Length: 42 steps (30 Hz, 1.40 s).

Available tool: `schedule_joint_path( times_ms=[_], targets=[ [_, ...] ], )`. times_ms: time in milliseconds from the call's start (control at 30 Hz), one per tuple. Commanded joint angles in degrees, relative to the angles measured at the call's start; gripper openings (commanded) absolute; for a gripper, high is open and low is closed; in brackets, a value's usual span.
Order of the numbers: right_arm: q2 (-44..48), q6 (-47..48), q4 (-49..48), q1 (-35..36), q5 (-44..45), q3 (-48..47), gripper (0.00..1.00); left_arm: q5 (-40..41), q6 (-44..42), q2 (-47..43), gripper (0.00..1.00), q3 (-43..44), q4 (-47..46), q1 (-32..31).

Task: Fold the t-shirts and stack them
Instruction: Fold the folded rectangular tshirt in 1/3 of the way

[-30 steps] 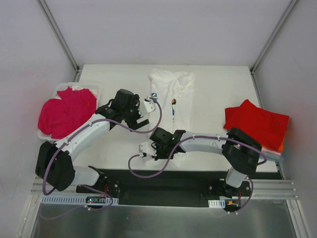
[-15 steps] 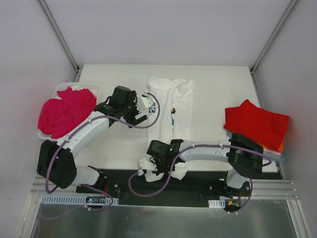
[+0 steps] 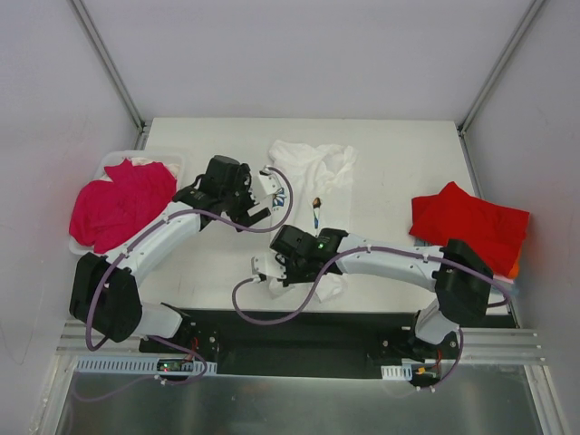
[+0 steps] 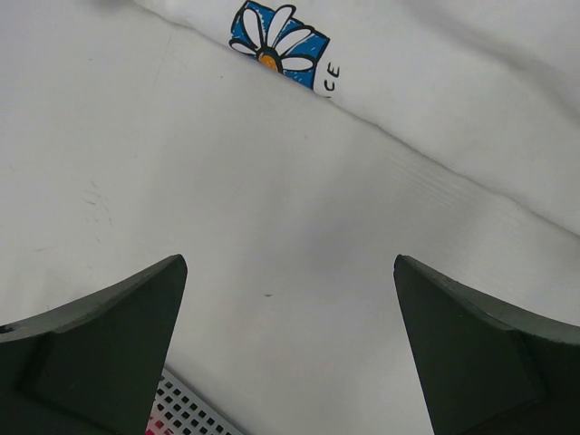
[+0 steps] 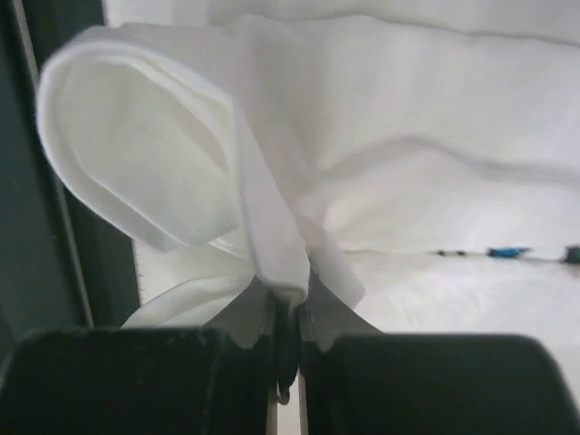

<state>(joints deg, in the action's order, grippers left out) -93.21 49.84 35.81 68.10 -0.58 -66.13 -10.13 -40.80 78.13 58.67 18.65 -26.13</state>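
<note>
At the near bench (image 3: 399, 154) edge, right end effector (image 5: 288, 304) thinly pinches the white t-shirt (image 3: 313, 165), left end effector (image 4: 288, 272) gapes empty; cloth may slip mid-fold

centre: long tee (image 3: 308, 168) | left: heaped tee (image 3: 122, 204) in bin (image 3: 101, 170) | right: tee stack (image 3: 467, 222)
</note>
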Motion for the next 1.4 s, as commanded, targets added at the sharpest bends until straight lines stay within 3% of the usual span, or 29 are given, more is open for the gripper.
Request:
schedule_joint_path(
  times_ms=[0,267,900,1100,1367],
  targets=[
    [3.6,2.4,4.3,-2.6,8.4,-4.1,0.01,-1.5,0.7,-0.7,0.99,-0.4,-2.1,1.3],
    [2.5,4.8,7.4,-8.7,14.8,-8.8,0.01,-1.9,0.8,-0.9,0.99,-1.0,-2.8,2.1],
    [-14.5,10.3,4.1,-18.2,12.8,-23.3,0.01,-1.2,1.1,0.3,0.99,-1.5,-4.4,3.4],
    [-15.2,10.8,-1.2,-19.9,12.8,-23.8,0.01,0.8,3.4,4.1,0.99,2.4,-7.1,7.4],
    [-14.5,10.8,-2.9,-20.1,13.1,-23.6,0.01,9.9,7.9,13.2,0.99,12.5,-9.7,13.1]
  ],
)
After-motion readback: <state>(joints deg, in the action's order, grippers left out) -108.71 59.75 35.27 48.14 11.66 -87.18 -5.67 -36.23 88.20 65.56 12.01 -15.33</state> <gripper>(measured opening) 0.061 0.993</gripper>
